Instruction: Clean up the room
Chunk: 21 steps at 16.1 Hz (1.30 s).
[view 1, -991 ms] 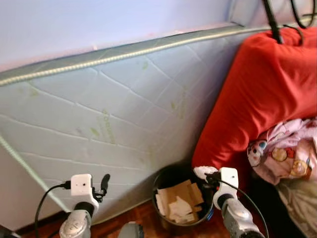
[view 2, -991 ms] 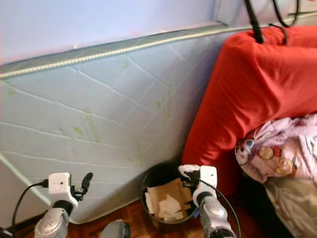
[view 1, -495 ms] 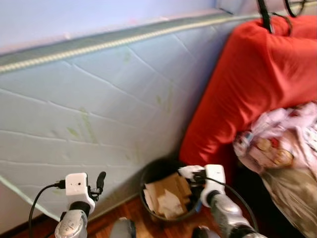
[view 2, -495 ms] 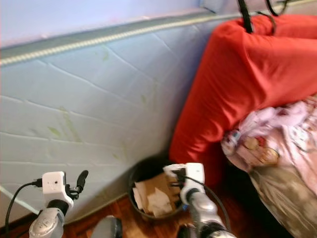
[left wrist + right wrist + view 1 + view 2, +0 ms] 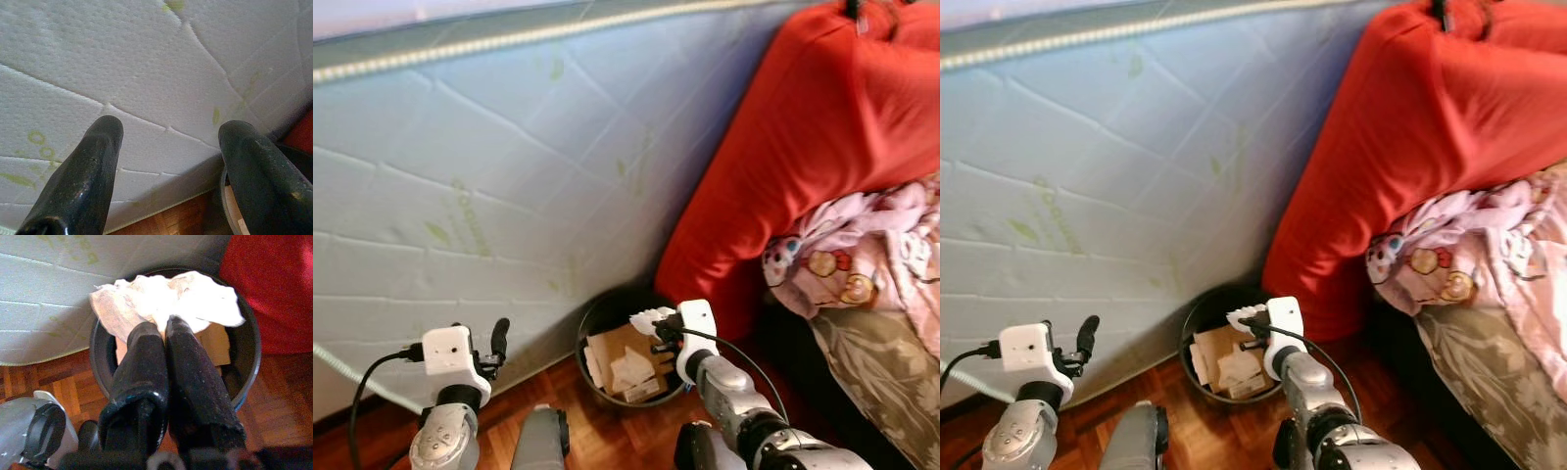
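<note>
Hovering over the bin [image 5: 625, 354], the right end effector [image 5: 166, 330] is pinching crumpled paper [image 5: 193, 296]; released toward three o'clock, it risks missing. Left end effector [image 5: 168, 161] is hanging spread.

The floor [image 5: 617, 431] is reddish-brown wood parquet. A round black bin [image 5: 602, 315] stands on it, holding pieces of brown cardboard [image 5: 622, 360] and pale paper. Right behind the bin, a pale quilted mattress [image 5: 480, 186] stands on its edge on the floor, leaning against the wall. Beside the bin, a big red cushion [image 5: 803, 147] reaches down to the boards, its lower end close to the bin's rim.
</note>
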{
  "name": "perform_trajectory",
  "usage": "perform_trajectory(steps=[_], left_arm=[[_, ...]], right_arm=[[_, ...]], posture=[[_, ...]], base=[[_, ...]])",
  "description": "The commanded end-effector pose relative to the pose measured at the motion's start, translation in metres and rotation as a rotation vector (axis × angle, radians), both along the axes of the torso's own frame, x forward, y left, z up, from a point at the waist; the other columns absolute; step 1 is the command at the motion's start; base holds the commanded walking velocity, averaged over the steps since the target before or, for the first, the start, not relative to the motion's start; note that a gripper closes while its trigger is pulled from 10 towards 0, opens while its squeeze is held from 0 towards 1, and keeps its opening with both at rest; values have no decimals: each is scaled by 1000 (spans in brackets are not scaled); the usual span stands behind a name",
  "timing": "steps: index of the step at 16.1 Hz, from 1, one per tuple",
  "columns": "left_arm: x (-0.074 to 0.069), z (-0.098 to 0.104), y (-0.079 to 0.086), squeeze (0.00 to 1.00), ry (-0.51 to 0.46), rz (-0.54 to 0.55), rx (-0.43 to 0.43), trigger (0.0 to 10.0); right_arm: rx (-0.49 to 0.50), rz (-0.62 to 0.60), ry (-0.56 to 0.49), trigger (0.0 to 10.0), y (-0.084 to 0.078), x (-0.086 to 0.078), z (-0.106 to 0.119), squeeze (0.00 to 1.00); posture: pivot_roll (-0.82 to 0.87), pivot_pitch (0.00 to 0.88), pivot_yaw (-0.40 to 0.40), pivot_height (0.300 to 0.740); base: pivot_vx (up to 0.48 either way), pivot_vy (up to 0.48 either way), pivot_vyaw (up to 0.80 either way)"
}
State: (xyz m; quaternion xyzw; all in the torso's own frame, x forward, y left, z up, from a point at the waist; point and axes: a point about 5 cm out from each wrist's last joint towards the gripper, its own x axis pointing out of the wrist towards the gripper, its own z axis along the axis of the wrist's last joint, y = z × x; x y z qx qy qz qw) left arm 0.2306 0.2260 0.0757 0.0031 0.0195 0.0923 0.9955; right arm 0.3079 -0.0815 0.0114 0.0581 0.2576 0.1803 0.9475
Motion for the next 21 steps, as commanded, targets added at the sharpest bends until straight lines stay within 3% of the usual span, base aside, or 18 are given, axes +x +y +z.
perform_trajectory(steps=[1,4,8,9,15,21], left_arm=[[-3,3,-2,0,1,4,-12,10000],[-14,15,-9,0,-9,-4,-1,10000],[-28,21,-13,0,13,3,-9,10000],[-29,21,-14,0,16,5,-11,10000],[-37,23,-14,0,50,16,-11,10000],[-36,23,-15,0,53,18,-16,10000]], right_arm=[[3,10,15,10000,3,-1,-1,0],[12,22,-10,10000,14,4,7,0],[25,-11,-2,10000,14,2,5,0],[35,-3,2,10000,15,1,4,1000],[33,16,3,10000,19,0,4,1000],[31,42,7,10000,21,-1,4,1000]], posture=[[352,227,-130,627],[366,281,-134,627],[369,313,-138,627],[371,317,-137,627],[374,333,-139,627],[374,329,-144,627]], base=[[0,0,0],[0,0,0],[0,0,0],[0,0,0],[0,0,0],[0,0,0]])
